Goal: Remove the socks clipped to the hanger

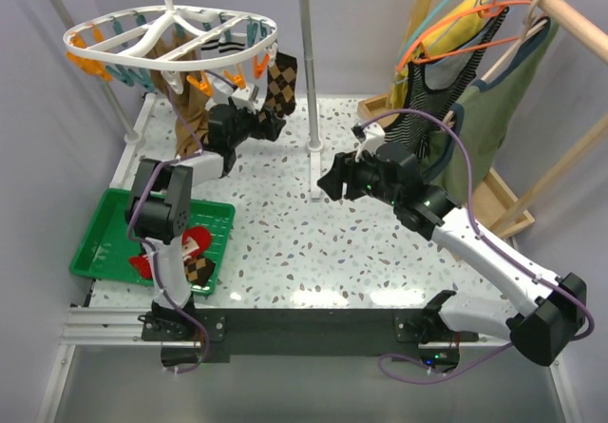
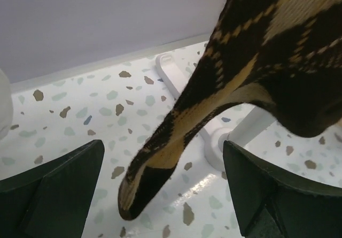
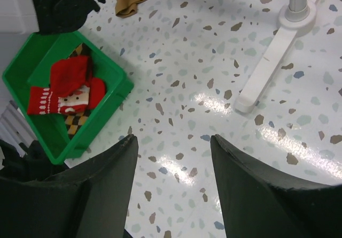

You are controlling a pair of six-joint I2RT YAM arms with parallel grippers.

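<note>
Left wrist view: my left pincer (image 2: 163,160) has its fingers spread wide, and the toe end of the argyle sock (image 2: 256,51) hangs down between them. I cannot tell whether either finger touches the fabric. Below the sock lies the speckled counter (image 2: 80,109), with the white stand foot (image 2: 176,75) running across it.

From the top external camera, that sock is clipped at the right edge of the hanger (image 1: 171,33), the white oval ring hung from the rail at the back left. A tan sock (image 1: 190,109) hangs from the ring's middle, behind my left arm.

My right pincer (image 3: 173,141) is also spread apart and grips nothing, hovering above the bare counter near its middle. Its wrist camera looks toward the green tray (image 3: 115,96) at the counter's near left. The red socks (image 3: 69,77) lie in the tray, with a second argyle sock (image 3: 75,123) partly under them.
</note>
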